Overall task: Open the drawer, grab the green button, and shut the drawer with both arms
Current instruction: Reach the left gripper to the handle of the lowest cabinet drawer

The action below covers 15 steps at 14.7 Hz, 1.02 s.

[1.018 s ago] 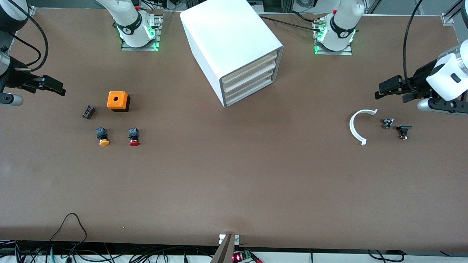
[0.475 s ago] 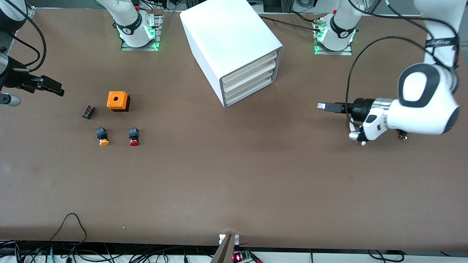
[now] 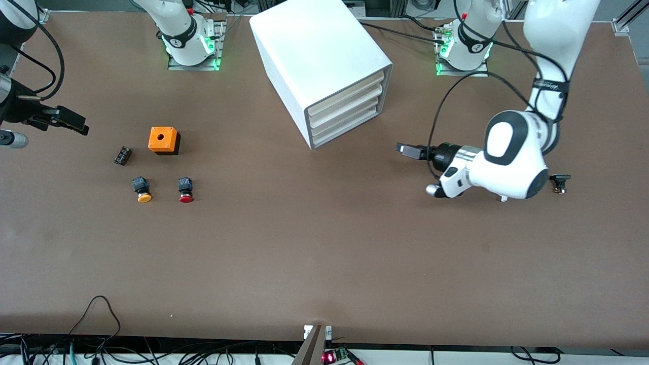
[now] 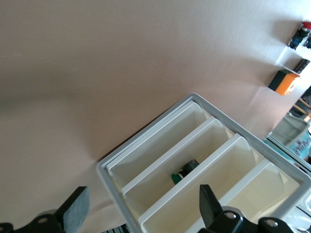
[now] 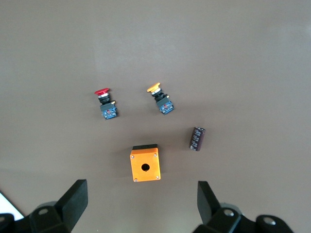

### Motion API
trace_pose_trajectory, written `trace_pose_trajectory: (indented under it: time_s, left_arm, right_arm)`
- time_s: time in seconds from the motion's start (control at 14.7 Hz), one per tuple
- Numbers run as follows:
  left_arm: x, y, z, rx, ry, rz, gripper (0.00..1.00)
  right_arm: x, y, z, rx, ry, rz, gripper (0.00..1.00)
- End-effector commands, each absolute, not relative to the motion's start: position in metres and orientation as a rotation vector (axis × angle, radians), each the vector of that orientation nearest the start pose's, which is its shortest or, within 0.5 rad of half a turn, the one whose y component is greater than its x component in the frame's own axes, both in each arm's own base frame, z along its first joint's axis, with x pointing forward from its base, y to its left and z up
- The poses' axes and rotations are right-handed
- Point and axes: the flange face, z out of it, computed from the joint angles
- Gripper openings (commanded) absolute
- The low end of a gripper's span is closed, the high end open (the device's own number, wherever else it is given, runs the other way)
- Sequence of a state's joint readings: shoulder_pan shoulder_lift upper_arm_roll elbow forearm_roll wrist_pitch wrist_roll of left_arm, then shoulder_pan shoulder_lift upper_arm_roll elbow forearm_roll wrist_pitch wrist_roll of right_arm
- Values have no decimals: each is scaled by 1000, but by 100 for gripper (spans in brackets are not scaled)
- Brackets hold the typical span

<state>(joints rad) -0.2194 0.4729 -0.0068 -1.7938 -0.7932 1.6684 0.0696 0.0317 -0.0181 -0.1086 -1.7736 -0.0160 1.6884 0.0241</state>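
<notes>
Before the cabinet [image 3: 324, 71]: left gripper [image 3: 408, 150], bare tabletop [image 3: 324, 243]

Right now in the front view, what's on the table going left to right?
Right claw → black cylinder part → orange-capped button → orange box → red-capped button → white cabinet → left claw → small black part.

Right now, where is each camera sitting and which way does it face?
Front: high across the table, facing the robots; left arm and right arm show.
Left wrist: on that arm, facing the cabinet and green button; left gripper shows.
Right wrist: on that arm, looking down on the orange box; right gripper shows.
Shared: box in all three.
</notes>
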Motion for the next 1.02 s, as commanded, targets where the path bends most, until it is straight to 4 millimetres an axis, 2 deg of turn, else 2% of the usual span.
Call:
trace_pose_trajectory:
  time_s: [0.0, 0.14, 0.34, 0.54, 0.75, 0.81, 0.88, 0.95]
  left_arm:
    - [546, -236, 218, 2236, -41, -774, 100]
    - [527, -253, 192, 2182, -43, -740, 100]
    - [495, -282, 177, 2130, -100, -771, 100]
    - [460, -305, 164, 2084, -137, -838, 99]
    - [438, -312, 150, 2095, -163, -826, 96]
    - [432, -315, 147, 2098, -165, -834, 84]
    - [424, -320, 145, 2093, -174, -849, 78]
    - [422, -321, 145, 2092, -174, -855, 67]
  right_arm:
    - [554, -36, 545, -3103, 169, 114, 100]
    - [557, -35, 537, -3103, 174, 137, 100]
    - [564, -29, 528, -3101, 163, 142, 100]
    - [579, -7, 513, -3058, 128, 171, 100]
    - [595, 23, 488, -3033, 73, 219, 100]
    - [596, 29, 483, -3036, 57, 232, 100]
    - [598, 35, 475, -3039, 44, 251, 100]
    - [599, 47, 468, -3043, 14, 264, 100]
